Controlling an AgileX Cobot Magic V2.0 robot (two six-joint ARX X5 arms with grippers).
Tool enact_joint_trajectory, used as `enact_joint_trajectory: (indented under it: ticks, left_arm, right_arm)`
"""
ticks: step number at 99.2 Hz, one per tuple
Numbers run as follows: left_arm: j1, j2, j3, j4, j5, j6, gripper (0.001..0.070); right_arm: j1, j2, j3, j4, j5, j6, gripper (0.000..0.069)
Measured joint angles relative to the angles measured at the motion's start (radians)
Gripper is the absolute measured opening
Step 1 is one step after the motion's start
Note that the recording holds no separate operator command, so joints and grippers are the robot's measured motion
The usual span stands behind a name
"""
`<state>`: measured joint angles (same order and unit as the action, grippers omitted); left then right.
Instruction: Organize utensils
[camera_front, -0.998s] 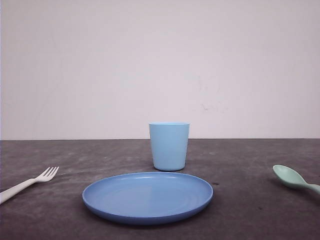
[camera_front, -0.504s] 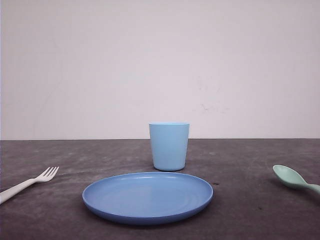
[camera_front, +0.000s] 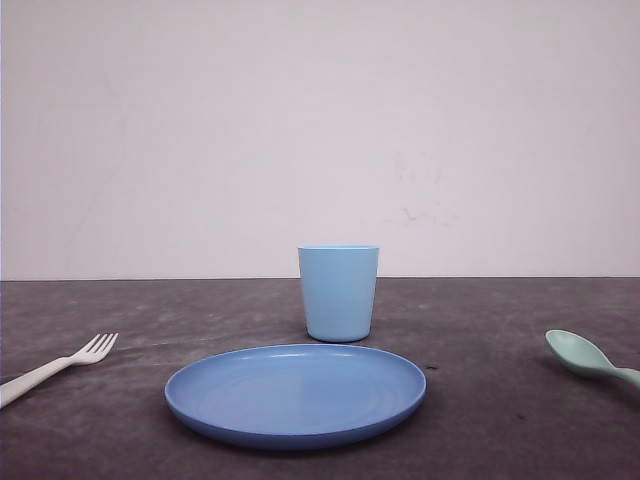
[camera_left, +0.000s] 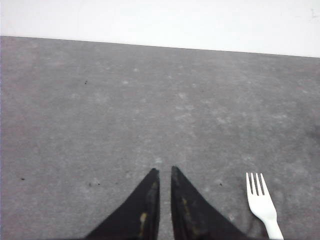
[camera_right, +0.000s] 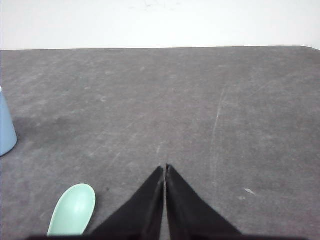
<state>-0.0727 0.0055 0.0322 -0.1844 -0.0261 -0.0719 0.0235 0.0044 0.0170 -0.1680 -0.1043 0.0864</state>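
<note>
you have two utensils on the table. the fork is small, white plastic, four tines; it lies flat at the far left of the front view, tines pointing toward the middle of the table, handle running off the frame edge. the spoon is pale mint green with an oval bowl facing up; it lies flat at the far right, handle running off the frame.

between them, a round blue plate sits near the front of the table, and a light blue cup stands upright just behind it. both utensils lie well apart from the plate.

your left gripper hangs over bare table, its black fingertips drawn close with a narrow slit between them, nothing held; the fork's tines lie near it, not touching. your right gripper has its tips pressed almost together, nothing held; the spoon's bowl lies near it, apart.

the table is dark grey, mottled, with light scuffs and scratches. behind it stands a plain pale wall with faint marks.
</note>
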Motion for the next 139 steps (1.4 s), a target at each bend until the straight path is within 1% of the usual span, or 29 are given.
enact_joint_trajectory:
  ticks: [37, 55, 61, 67, 75, 81, 85, 91, 103, 110, 120, 127, 139]
  left_arm:
    - [0.0, 0.0, 0.0, 0.0, 0.0, 0.0, 0.0015]
    - [0.0, 0.0, 0.0, 0.0, 0.003, -0.005, 0.0015]
    - [0.0, 0.0, 0.0, 0.001, 0.004, -0.032, 0.0015]
    - [0.0, 0.0, 0.0, 0.012, 0.005, -0.071, 0.0015]
    - [0.0, 0.0, 0.0, 0.072, 0.006, -0.132, 0.0015]
    - [0.0, 0.0, 0.003, 0.115, 0.016, -0.179, 0.0015]
    - [0.0, 0.0, 0.014, 0.126, 0.029, -0.211, 0.0015]
    - [0.0, 0.0, 0.043, 0.137, 0.051, -0.245, 0.0015]
    - [0.0, 0.01, 0.154, 0.129, 0.057, -0.288, 0.0015]
    - [0.0, 0.032, 0.233, 0.095, 0.057, -0.296, 0.0015]
    - [0.0, 0.101, 0.352, -0.005, 0.062, -0.293, 0.0015]
    - [0.0, 0.166, 0.44, -0.09, 0.083, -0.268, 0.0015]
    - [0.0, 0.297, 0.598, -0.238, 0.094, -0.193, 0.0015]
  right_arm:
    - [0.0, 0.0, 0.0, 0.0, -0.001, 0.002, 0.0008]
    - [0.0, 0.0, 0.0, 0.0, -0.003, 0.035, 0.0008]
    - [0.0, 0.0, 0.0, 0.002, -0.019, 0.054, 0.0008]
    - [0.0, 0.0, 0.0, 0.015, -0.045, 0.079, 0.0008]
    - [0.0, 0.0, 0.005, 0.035, -0.084, 0.128, 0.0008]
    - [0.0, 0.0, 0.027, 0.027, -0.087, 0.171, 0.0008]
    - [0.0, 0.001, 0.057, 0.025, -0.092, 0.2, 0.0007]
    - [0.0, 0.003, 0.111, 0.022, -0.102, 0.231, 0.0007]
    - [0.0, 0.021, 0.249, -0.028, -0.104, 0.259, 0.0007]
    - [0.0, 0.057, 0.332, -0.095, -0.104, 0.259, 0.0007]
    - [0.0, 0.13, 0.446, -0.2, -0.105, 0.249, 0.0007]
    - [0.0, 0.188, 0.525, -0.275, -0.104, 0.225, 0.0007]
    - [0.0, 0.304, 0.641, -0.391, -0.104, 0.173, 0.0007]
